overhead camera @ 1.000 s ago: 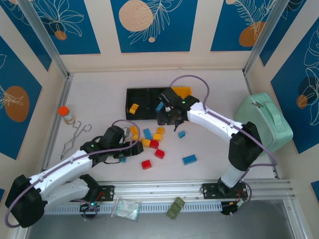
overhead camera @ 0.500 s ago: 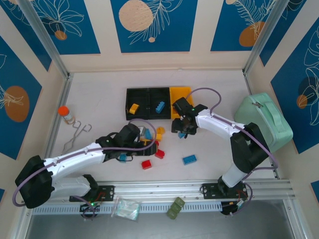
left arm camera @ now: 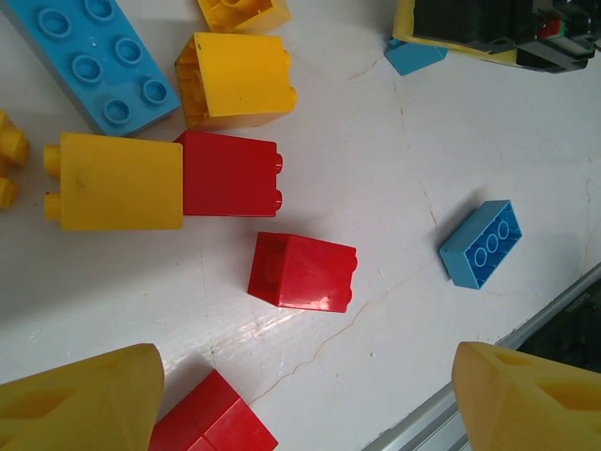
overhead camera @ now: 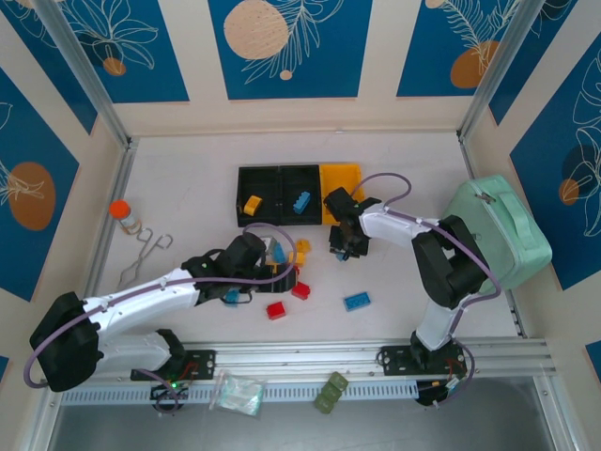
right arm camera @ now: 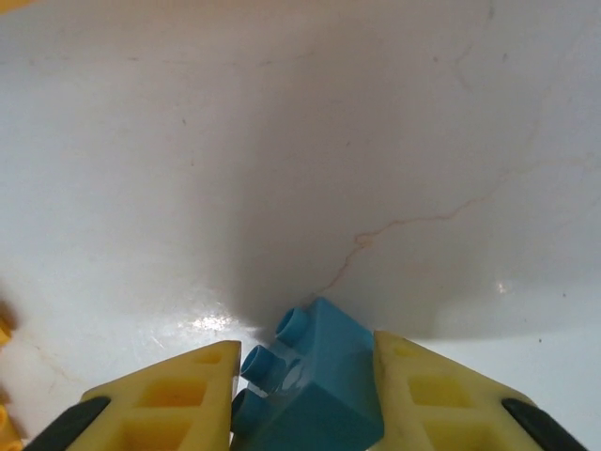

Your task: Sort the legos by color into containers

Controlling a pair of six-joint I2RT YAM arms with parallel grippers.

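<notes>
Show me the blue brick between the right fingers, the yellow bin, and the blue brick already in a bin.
blue brick between fingers (right arm camera: 319, 376): right wrist view, on its smooth face.
yellow bin (overhead camera: 343, 177): top view, on its bare floor.
binned blue brick (overhead camera: 301, 201): top view, on its middle.

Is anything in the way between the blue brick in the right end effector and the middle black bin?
Nothing visible: bare table lies between the blue brick and the middle black bin.
</notes>
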